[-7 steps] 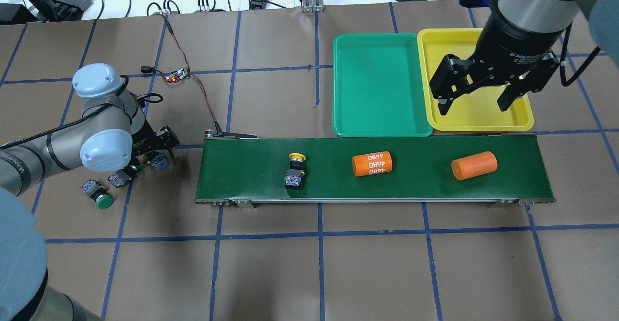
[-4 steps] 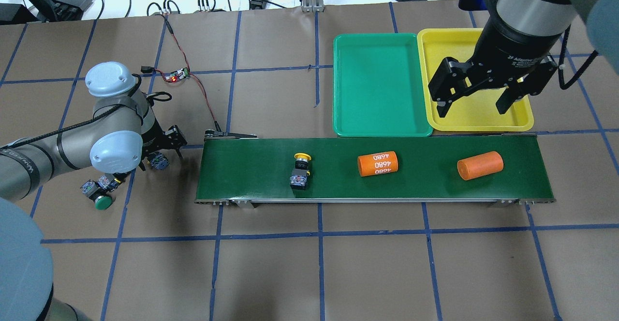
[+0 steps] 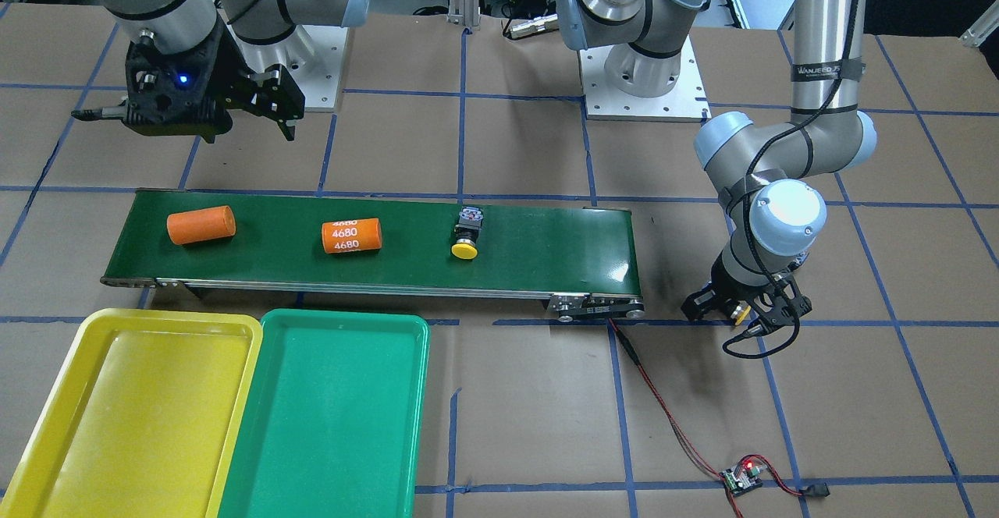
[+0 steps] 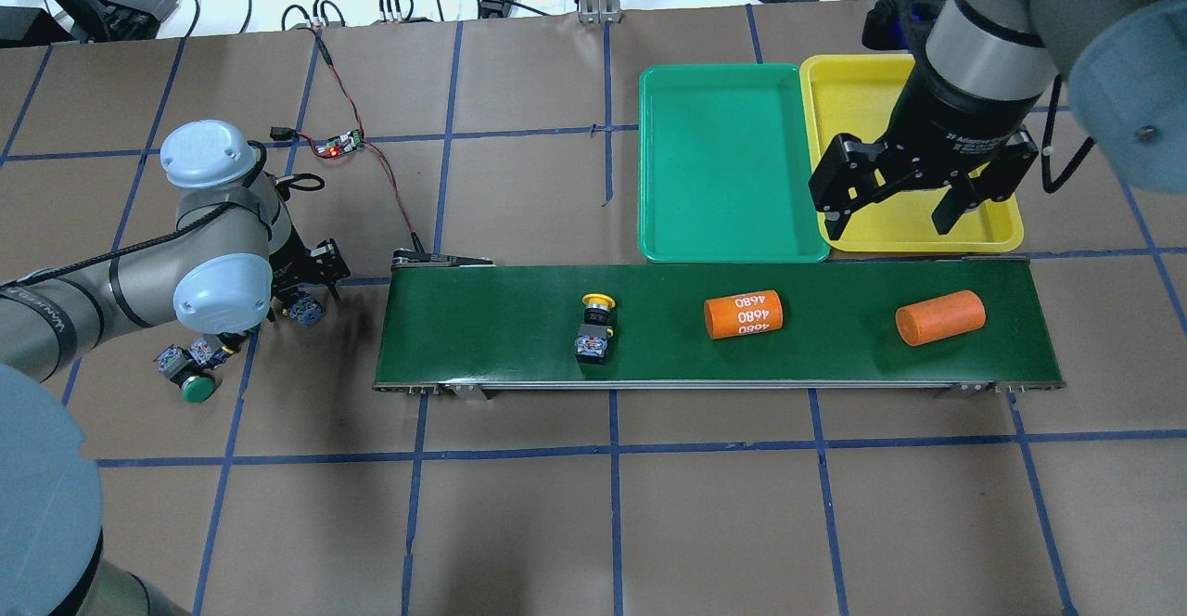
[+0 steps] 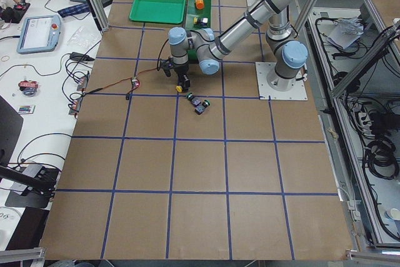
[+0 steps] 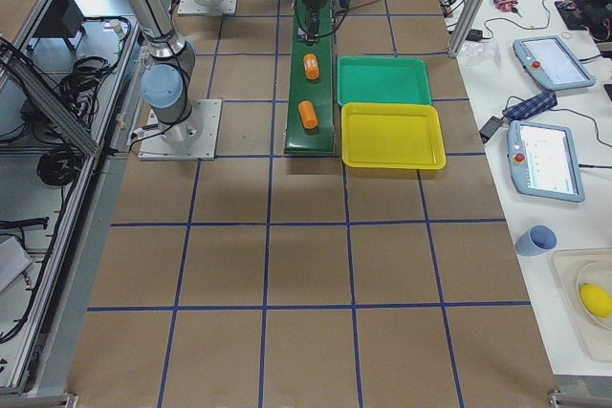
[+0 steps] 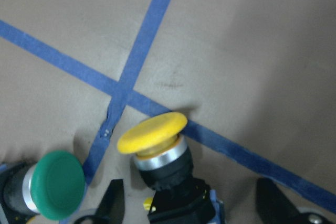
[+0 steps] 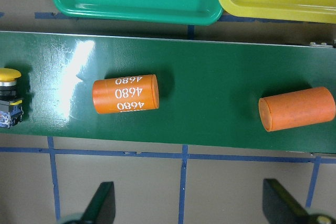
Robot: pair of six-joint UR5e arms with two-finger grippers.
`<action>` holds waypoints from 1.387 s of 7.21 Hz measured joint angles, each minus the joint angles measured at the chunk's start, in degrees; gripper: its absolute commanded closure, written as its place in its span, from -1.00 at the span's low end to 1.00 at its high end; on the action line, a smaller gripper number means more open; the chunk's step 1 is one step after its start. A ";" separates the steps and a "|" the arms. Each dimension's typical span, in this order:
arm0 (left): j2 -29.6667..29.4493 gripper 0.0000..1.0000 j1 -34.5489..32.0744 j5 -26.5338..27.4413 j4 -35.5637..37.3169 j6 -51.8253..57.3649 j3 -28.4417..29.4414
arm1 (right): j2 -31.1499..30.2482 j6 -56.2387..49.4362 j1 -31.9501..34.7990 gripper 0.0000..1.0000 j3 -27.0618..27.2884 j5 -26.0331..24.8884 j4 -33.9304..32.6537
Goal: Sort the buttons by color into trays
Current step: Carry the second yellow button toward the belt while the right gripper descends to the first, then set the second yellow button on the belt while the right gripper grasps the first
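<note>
The jaws of the left gripper (image 3: pixel 737 310) stand wide apart, low over the tabletop (image 4: pixel 612 523) just left of the belt (image 4: pixel 482 319). A yellow button (image 7: pixel 155 137) lies on its side between them. A gap shows between its body and one jaw, so they are not clamped on it. Two green buttons (image 4: pixel 194 386) lie close together on the brown tabletop, just nearer and further left than that gripper. One green cap shows at the edge of the left wrist view. The jaws of the right gripper (image 4: pixel 890 223) are also wide and hold nothing. This gripper hangs well above the tabletop at the right, by the near edge of the yellow tray (image 4: pixel 872 96). The second yellow button (image 4: pixel 594 324) lies on the dark green belt near its middle, cap pointing to the far side. Two orange cylinders lie to its right on the belt, a marked one (image 4: pixel 744 315) reading 4680 and a plain one (image 4: pixel 938 317) further right. The green tray (image 4: pixel 733 161) sits on the far side of the belt, with the yellow tray touching its right side.
</note>
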 measured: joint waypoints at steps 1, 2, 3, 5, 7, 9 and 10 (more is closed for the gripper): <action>0.31 1.00 0.01 -0.12 0.03 0.79 0.26 | 0.21 0.86 0.08 -1.00 1.48 0.10 -1.67; 1.20 1.00 -0.07 -0.15 -0.39 1.44 0.40 | 0.57 2.16 0.45 -1.00 2.23 0.08 -2.35; 2.70 1.00 -0.18 -0.42 -1.06 2.79 0.52 | 1.21 3.09 1.45 -1.00 2.51 0.04 -2.98; 6.83 1.00 -1.11 -6.15 -4.47 6.20 0.40 | 3.08 6.77 4.87 -1.00 2.89 0.06 -6.69; 12.30 1.00 -4.18 -11.24 -10.84 10.71 0.19 | 6.16 9.98 9.07 -0.99 3.06 0.14 -10.52; 15.87 1.00 -13.65 -13.90 -17.68 12.65 0.15 | 8.56 13.78 11.89 -1.00 3.32 0.30 -12.98; 15.81 1.00 -18.33 -14.21 -18.61 11.67 0.11 | 9.46 16.15 13.14 -1.00 3.75 0.30 -14.61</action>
